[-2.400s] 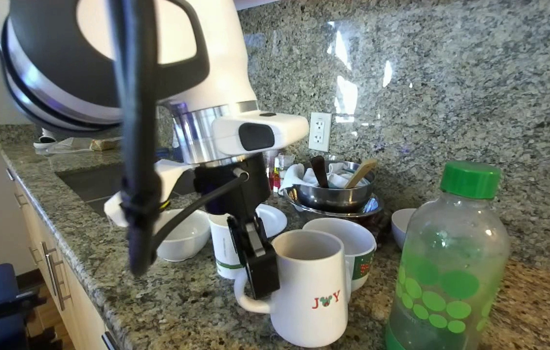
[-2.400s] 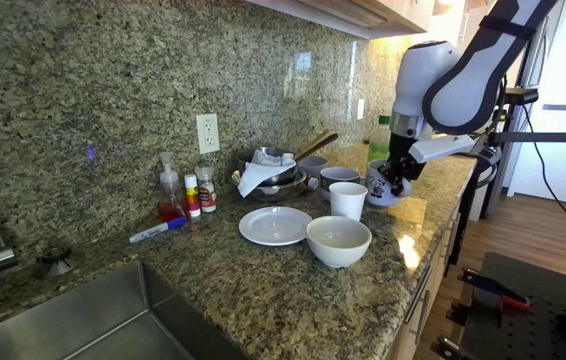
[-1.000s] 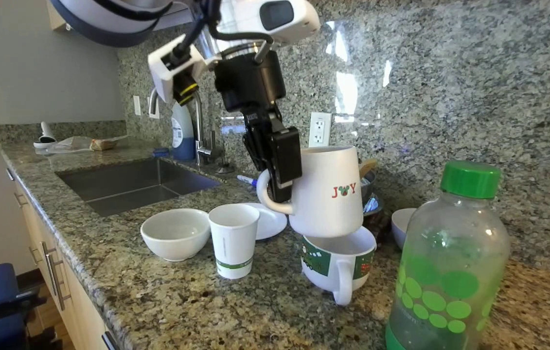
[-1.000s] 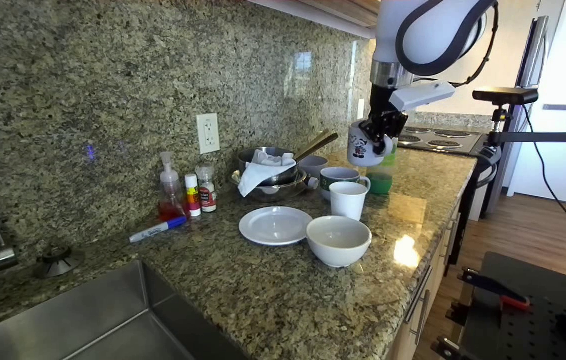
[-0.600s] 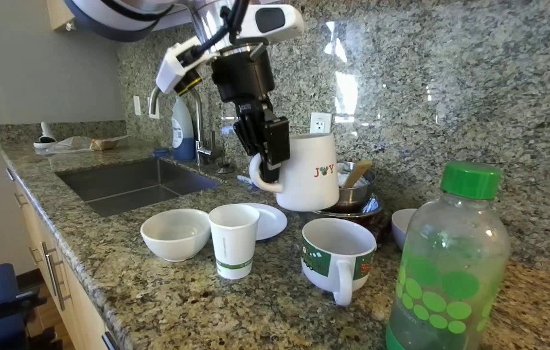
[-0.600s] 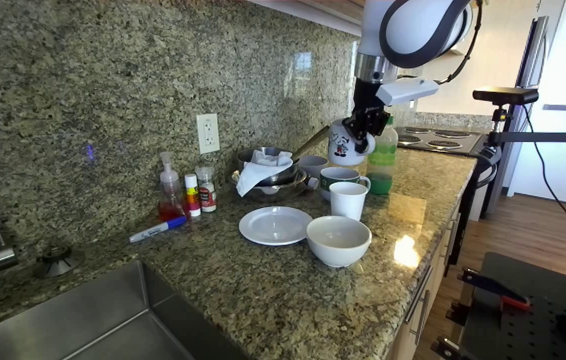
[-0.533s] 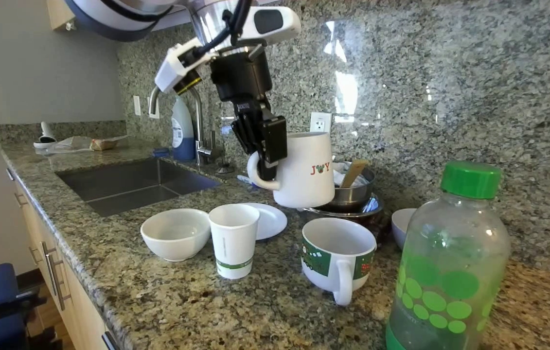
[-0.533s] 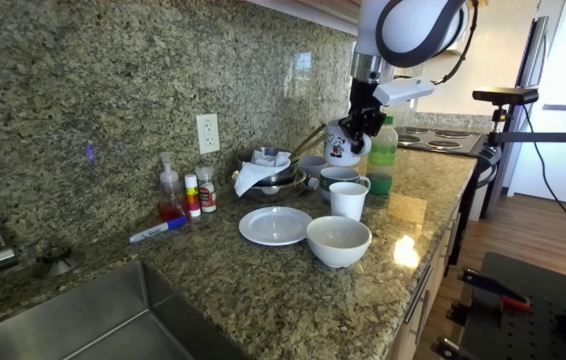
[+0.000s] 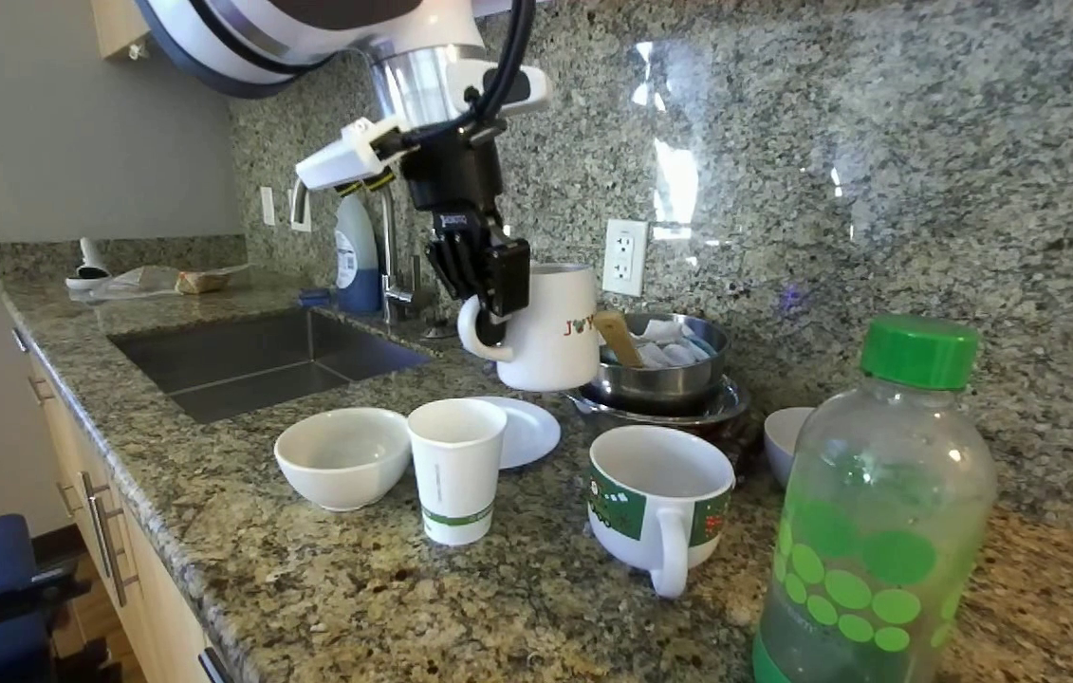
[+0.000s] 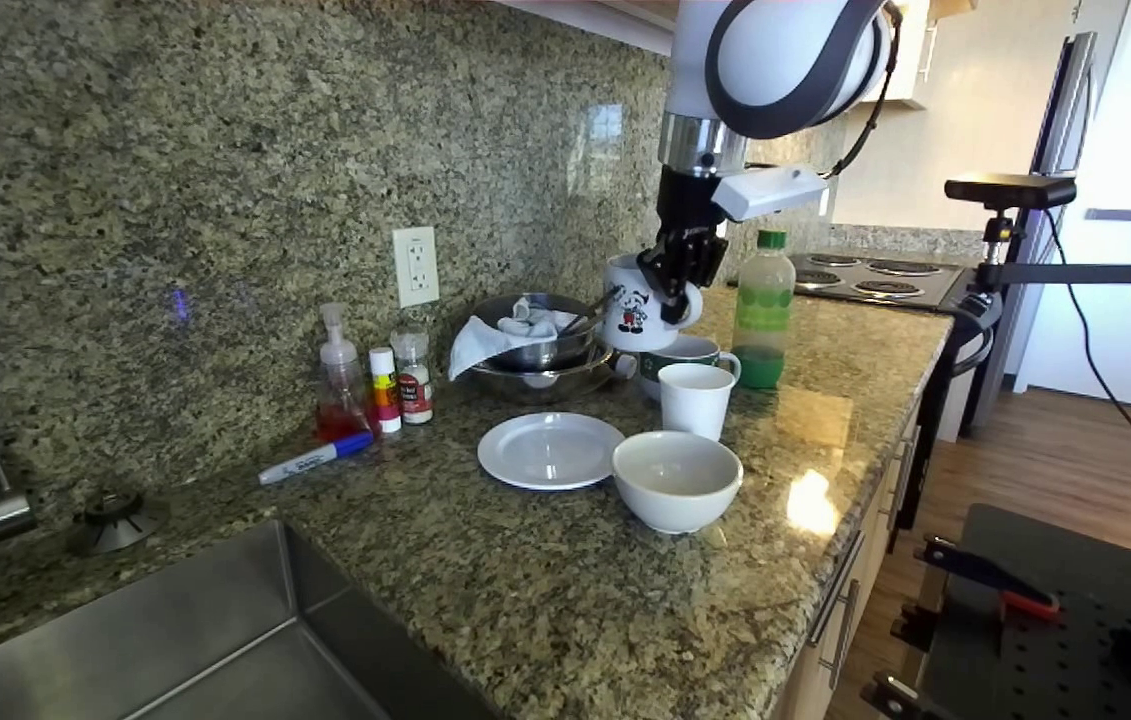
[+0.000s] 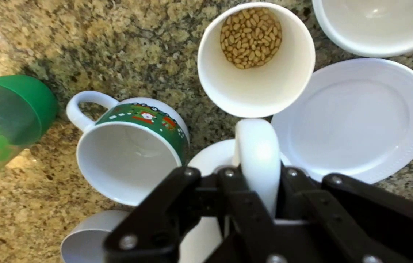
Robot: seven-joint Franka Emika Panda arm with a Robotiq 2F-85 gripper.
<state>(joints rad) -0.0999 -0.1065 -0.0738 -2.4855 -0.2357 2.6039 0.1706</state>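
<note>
Speckled granite covers both the wall (image 10: 225,150) and the surface (image 9: 356,588), and a steel sink (image 10: 135,615) is let into the latter. We see the hand (image 9: 491,315) clamped on the handle (image 11: 259,149) of a white mug (image 9: 545,346) with red lettering (image 9: 579,326) and a cartoon figure (image 10: 632,312); the mug hangs nearly upright, off the surface in both exterior views. Looking down through the wrist view, we find a paper cup (image 11: 257,93) with pale tan grains (image 11: 251,40) at its bottom. Near that cup we have a white plate (image 10: 545,455), a white bowl (image 9: 342,482) and a green-banded mug (image 9: 659,509), all resting on the surface. Close to the green-banded mug stands a plastic bottle (image 9: 878,531) with a green cap (image 9: 919,352). Toward the wall, we make out stacked metal bowls (image 9: 659,387) holding a white cloth (image 10: 483,345) and a wooden utensil (image 9: 619,339).
</note>
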